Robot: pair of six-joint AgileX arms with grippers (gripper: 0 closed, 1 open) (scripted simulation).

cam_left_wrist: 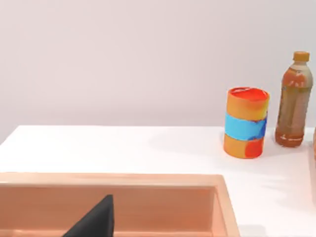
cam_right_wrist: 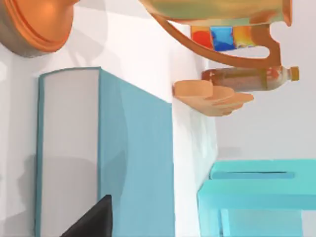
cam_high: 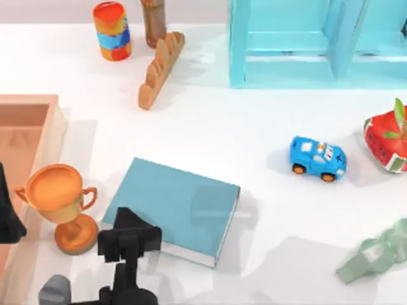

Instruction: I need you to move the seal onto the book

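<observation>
My right tool (cam_high: 127, 234) hangs over the corner of the teal book (cam_high: 184, 204) that is next to the gold trophy (cam_high: 60, 197). I cannot tell if it is apart or together. The book lies flat on the white worktop (cam_high: 254, 140). My left tool (cam_high: 7, 216) is parked on the trophy's other side.

Book (cam_high: 175, 206) lies near centre-left of table (cam_high: 254, 140); trophy (cam_high: 62, 202) just left of it, tray (cam_high: 28, 152) at left edge. My right gripper (cam_high: 127, 238) overlaps book's near-left corner. Toy car (cam_high: 318, 159) well right.
</observation>
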